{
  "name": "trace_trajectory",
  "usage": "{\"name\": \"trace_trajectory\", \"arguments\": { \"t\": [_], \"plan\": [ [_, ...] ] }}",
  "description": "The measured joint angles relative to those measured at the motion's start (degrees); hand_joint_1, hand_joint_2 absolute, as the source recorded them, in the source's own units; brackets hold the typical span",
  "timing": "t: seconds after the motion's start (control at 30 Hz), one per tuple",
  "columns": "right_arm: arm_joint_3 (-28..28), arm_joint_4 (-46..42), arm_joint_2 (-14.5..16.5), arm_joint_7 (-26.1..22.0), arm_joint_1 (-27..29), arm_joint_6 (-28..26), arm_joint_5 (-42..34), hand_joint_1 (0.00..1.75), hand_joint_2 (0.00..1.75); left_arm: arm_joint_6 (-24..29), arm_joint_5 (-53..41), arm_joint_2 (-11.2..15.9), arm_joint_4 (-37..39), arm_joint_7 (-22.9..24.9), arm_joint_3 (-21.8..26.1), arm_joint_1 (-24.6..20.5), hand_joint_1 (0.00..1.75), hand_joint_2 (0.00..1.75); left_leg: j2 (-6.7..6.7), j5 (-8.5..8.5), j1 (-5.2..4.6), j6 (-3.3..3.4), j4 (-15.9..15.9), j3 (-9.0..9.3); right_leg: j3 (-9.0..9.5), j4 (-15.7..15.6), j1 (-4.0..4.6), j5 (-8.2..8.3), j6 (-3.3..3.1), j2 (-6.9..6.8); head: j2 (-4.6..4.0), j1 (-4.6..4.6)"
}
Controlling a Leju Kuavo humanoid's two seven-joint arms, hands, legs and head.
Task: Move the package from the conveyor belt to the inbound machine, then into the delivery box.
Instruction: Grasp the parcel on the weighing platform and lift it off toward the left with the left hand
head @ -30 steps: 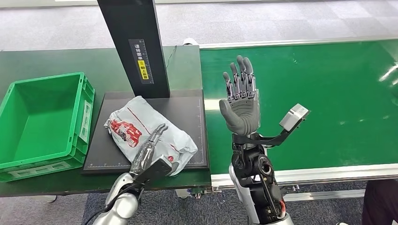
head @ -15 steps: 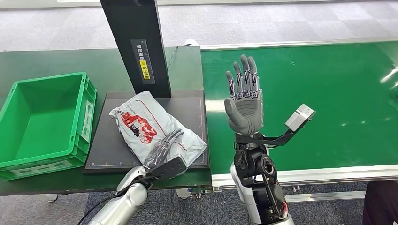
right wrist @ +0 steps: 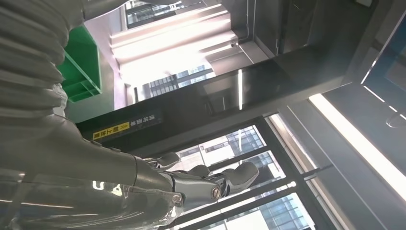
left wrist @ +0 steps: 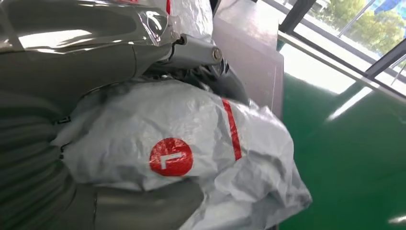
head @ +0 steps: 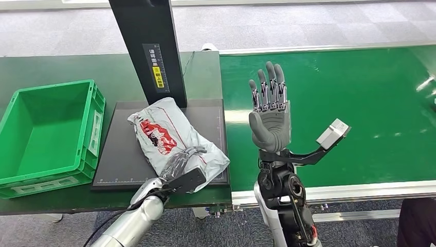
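Note:
The package (head: 163,135), a grey plastic mailer with red print, lies on the black platform (head: 119,165) of the inbound machine. My left hand (head: 181,161) grips the mailer's near end, fingers curled over its top. In the left wrist view the package (left wrist: 191,148) sits between the thumb (left wrist: 143,211) below and the fingers (left wrist: 191,50) above. Over the near part of the green conveyor belt (head: 360,103) my right hand (head: 270,110) is raised upright, palm showing, fingers straight and holding nothing. The right wrist view shows the right hand (right wrist: 191,184) with nothing in it.
A green delivery crate (head: 96,121) stands left of the platform on the dark green table. The machine's black post (head: 149,46) rises behind the package. The conveyor's metal rail (head: 360,189) runs along the near edge. A dark shape (head: 417,221) sits at the lower right corner.
My left hand's fingers have curled around the package's near end, and the package has turned and slid a little to the right on the platform. The right hand stays raised.

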Motion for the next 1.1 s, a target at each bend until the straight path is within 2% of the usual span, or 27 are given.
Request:
{"name": "trace_trajectory", "arguments": {
  "t": [0.2,0.57,0.7,0.83,1.1],
  "plan": [
    [0.1,-0.9,0.0,0.0,1.1,0.5,0.1,0.00,1.75,3.2,4.1,0.8,-1.4,-3.1,0.0,0.4,1.75,1.75,0.00,0.00,0.00,0.00,0.0,-0.04,-0.05,0.0,0.00,0.00,0.00,0.01,0.00,0.00],
    [0.1,-1.1,0.0,0.0,1.4,0.5,0.2,0.00,1.75,4.0,5.1,1.8,-3.6,-3.7,0.0,1.1,1.75,1.75,0.01,0.00,0.00,0.00,0.0,-0.08,-0.11,0.0,0.00,0.00,0.00,0.02,0.00,0.00],
    [0.1,-1.2,0.0,0.0,1.6,0.4,0.2,0.00,1.75,5.9,7.8,2.3,-6.1,-5.2,0.2,2.1,1.75,1.75,0.01,0.00,0.00,0.00,0.0,-0.12,-0.16,0.0,0.01,0.00,0.00,0.02,0.01,0.00],
    [0.1,-1.6,-0.2,-0.2,2.3,0.4,0.0,0.00,1.75,10.2,12.0,3.4,-13.5,-7.9,1.3,4.5,1.75,1.75,0.03,0.00,0.01,0.00,0.0,-0.18,-0.24,0.0,0.01,0.00,0.00,0.04,0.00,0.00],
    [0.0,-2.7,-0.5,-1.2,4.0,-1.1,-0.4,0.00,1.75,17.5,22.8,5.2,-40.2,-13.5,7.8,10.8,1.75,1.75,0.04,-0.01,0.01,-0.01,0.0,-0.30,-0.35,0.0,0.01,-0.01,0.00,0.05,-0.01,0.00]
  ]
}}
